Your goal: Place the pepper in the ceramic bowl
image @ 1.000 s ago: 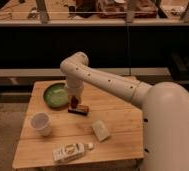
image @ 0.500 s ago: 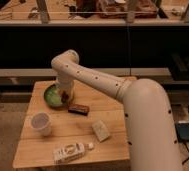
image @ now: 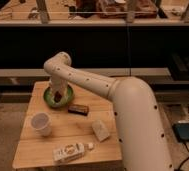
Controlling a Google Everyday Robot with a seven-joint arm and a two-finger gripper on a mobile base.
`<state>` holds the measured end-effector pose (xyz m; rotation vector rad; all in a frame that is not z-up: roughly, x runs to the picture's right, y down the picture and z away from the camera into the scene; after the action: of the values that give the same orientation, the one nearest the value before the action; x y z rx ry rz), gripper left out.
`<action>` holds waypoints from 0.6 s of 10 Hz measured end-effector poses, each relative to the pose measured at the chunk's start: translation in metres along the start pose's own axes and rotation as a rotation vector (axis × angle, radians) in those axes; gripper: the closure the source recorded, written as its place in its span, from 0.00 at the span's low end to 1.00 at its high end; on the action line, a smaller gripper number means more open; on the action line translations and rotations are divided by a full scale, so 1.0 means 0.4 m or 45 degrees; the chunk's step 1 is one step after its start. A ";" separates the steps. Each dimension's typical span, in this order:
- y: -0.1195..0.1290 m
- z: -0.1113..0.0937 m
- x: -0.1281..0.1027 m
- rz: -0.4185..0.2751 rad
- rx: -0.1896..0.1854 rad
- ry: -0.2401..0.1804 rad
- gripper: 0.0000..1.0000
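The green ceramic bowl (image: 66, 98) sits at the back left of the wooden table (image: 30, 152). My gripper (image: 57, 92) points down from the white arm, well above the bowl. A small dark-red shape, the pepper (image: 59, 94), shows at the gripper's tip over the middle of the bowl. I cannot tell whether it is held or lying in the bowl. The arm hides the back part of the bowl.
A flat dark brown bar (image: 78, 108) lies just right of the bowl. A white translucent cup (image: 41, 123) stands front left. A pale wedge-shaped object (image: 101, 130) and a lying carton (image: 70, 151) are near the front. Dark shelving stands behind the table.
The arm has swung left, from beside the brown bar to over the green bowl, and the gripper is well above the bowl with the dark-red pepper at its tip.
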<state>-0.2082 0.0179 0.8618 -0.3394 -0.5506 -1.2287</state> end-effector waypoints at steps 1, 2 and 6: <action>0.002 0.028 0.023 0.022 -0.007 0.013 0.50; 0.010 0.045 0.045 0.048 -0.010 0.027 0.42; 0.058 0.024 0.087 0.161 -0.011 0.099 0.41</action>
<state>-0.1804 0.0026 0.8902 -0.3274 -0.4502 -1.1176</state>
